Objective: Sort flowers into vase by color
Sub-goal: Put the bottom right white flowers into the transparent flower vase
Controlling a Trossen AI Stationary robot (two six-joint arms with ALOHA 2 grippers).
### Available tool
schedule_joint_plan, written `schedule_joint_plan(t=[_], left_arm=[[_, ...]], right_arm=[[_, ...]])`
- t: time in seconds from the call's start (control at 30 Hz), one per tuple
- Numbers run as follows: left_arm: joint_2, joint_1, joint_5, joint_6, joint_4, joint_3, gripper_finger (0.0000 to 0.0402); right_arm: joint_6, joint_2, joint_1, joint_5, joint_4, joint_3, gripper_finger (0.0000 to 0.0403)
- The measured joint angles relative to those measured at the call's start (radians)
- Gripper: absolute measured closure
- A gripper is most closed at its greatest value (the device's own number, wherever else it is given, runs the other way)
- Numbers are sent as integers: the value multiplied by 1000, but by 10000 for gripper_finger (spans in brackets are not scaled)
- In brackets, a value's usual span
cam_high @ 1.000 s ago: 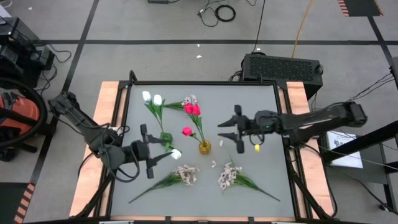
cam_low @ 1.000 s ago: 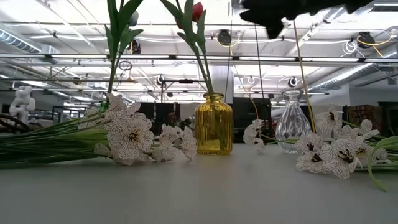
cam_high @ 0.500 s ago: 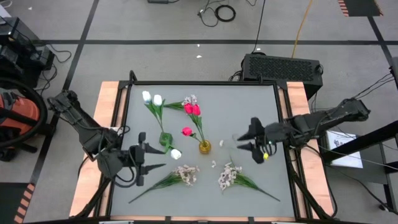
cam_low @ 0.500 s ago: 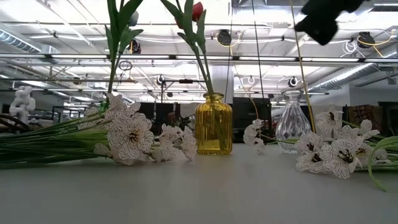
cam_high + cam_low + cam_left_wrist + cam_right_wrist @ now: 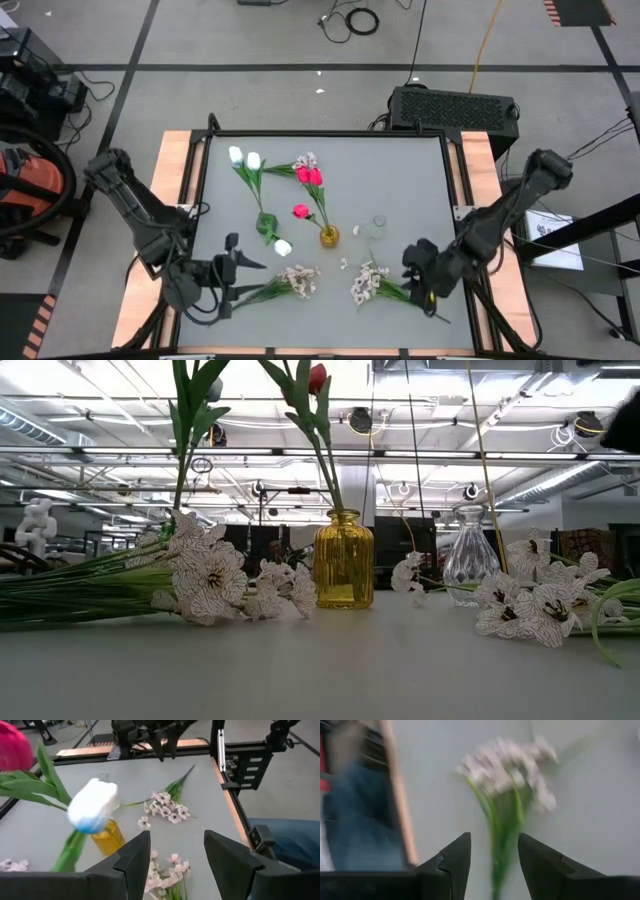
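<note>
Just ahead of the right claw (image 5: pixel 412 268), fingers spread and empty: a pale blossom spray (image 5: pixel 368 283) flat on the tabletop (image 5: pixel 420 190)
Left claw (image 5: pixel 238 275), also spread, hangs beside the other spray (image 5: pixel 297 282); past it a white tulip (image 5: pixel 283 247), then the amber vase (image 5: pixel 329 237) holding pink-red tulips (image 5: pixel 310 176). Closing on thin stems risks a slip or knocking the vase

Nothing is showing any readable writing from where I'm standing: no label, brand, number or sign on the vases, the flowers, the arms or the gear around the table. The white sheet lying on the floor off the right side is showing dark marks, but they are too small to read.
</note>
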Motion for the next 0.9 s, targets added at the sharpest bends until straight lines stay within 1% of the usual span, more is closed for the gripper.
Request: schedule_joint_plan(t=[0.1,0.2,0.43,0.53,0.63,0.77,0.9], left_arm=[[23,-8,0,-1,0,0,207],[47,-11,0,-5,0,0,207],[90,-10,0,-27,-1,0,207],[101,-10,0,-42,0,0,207],[111,-10,0,-53,-5,0,207],[124,-10,0,-54,-5,0,207],[134,-10,0,-78,-5,0,207]], right_arm=[[88,79,46,1,-57,0,243],[128,152,72,0,-80,0,225],[112,269,75,2,-61,0,162],[98,301,75,7,-16,0,145],[82,331,75,8,40,0,140],[55,368,75,11,85,1,145],[18,422,75,16,51,41,152]])
